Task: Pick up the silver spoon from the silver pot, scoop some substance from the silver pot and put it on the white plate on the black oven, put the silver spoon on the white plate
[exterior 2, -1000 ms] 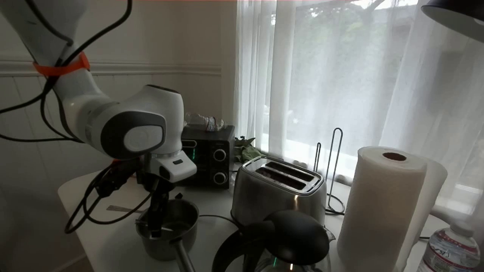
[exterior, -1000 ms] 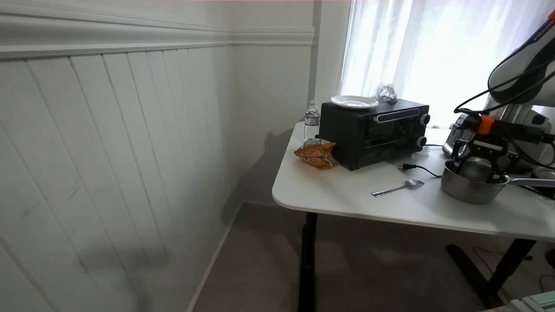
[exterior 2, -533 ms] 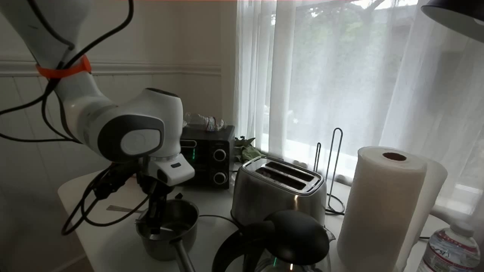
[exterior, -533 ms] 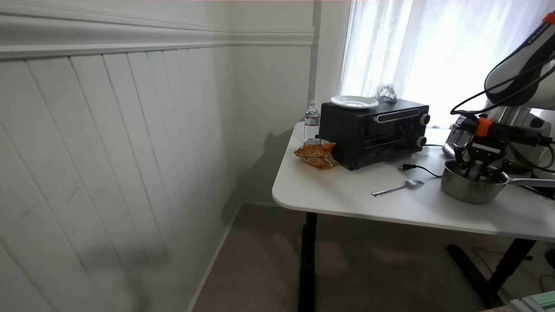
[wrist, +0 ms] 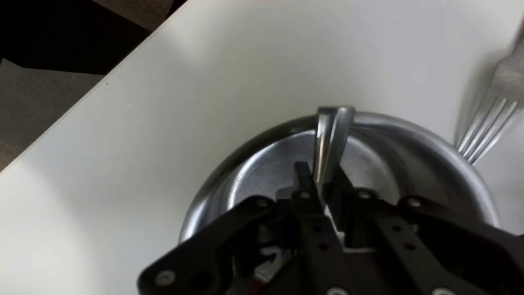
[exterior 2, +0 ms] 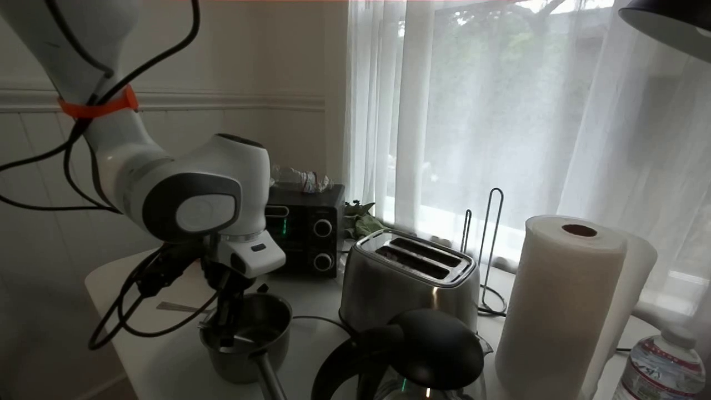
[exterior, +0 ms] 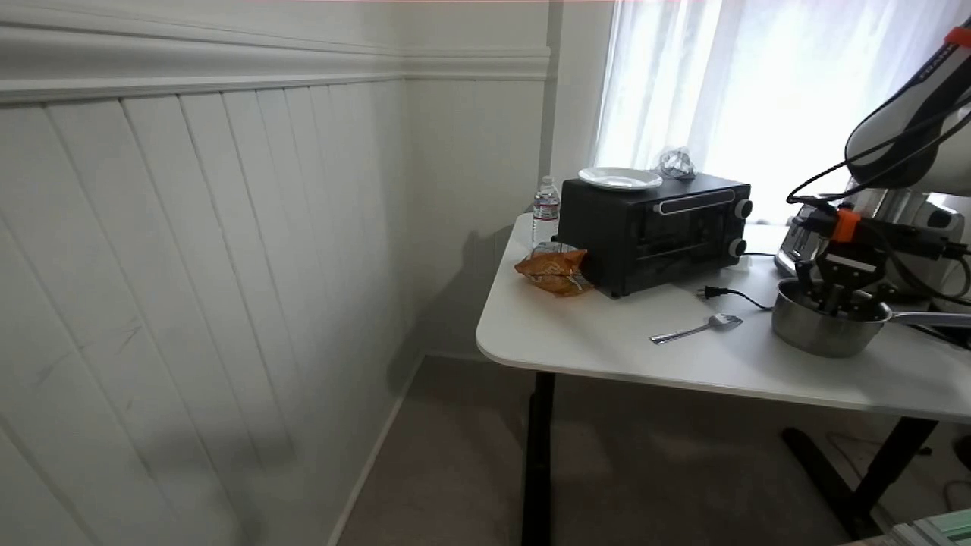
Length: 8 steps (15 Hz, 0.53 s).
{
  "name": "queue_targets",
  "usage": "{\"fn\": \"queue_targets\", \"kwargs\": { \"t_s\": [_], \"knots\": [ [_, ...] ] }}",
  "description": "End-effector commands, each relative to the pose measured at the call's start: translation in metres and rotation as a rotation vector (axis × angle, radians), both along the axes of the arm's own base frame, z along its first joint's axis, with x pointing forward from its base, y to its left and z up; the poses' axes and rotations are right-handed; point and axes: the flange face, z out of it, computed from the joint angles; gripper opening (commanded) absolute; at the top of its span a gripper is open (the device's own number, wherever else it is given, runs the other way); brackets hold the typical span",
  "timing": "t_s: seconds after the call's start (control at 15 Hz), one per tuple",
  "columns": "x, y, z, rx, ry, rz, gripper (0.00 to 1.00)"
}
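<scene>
In the wrist view my gripper (wrist: 322,177) is shut on the handle of the silver spoon (wrist: 333,131). The handle's end pokes up past the rim of the silver pot (wrist: 425,164), while its bowl is hidden beneath the fingers. Bare metal shows on the visible part of the pot's floor; the substance is hidden or cannot be made out. In an exterior view my fingers reach down inside the silver pot (exterior: 815,334). The white plate (exterior: 620,179) lies flat on top of the black oven (exterior: 675,243), well away from the gripper. The arm blocks the plate in an exterior view.
A fork (wrist: 503,86) lies on the table close beside the pot. A plug (exterior: 713,292) and cord lie behind the fork. An orange bag (exterior: 556,273) and a bottle (exterior: 545,205) stand by the oven. The toaster (exterior 2: 383,294) and a black-lidded jug (exterior 2: 444,350) are near the pot.
The fingers have come together on the spoon's handle; one second ago they stood apart. My gripper has sunk slightly. The pot, plate and oven have stayed put.
</scene>
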Motion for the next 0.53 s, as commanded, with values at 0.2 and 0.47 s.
{"fn": "queue_targets", "kwargs": {
  "t_s": [0.2, 0.47],
  "knots": [
    [0.000, 0.001, 0.016, 0.004, -0.038, 0.011, 0.03],
    [0.004, 0.002, 0.031, 0.009, -0.053, 0.017, 0.03]
  ]
}}
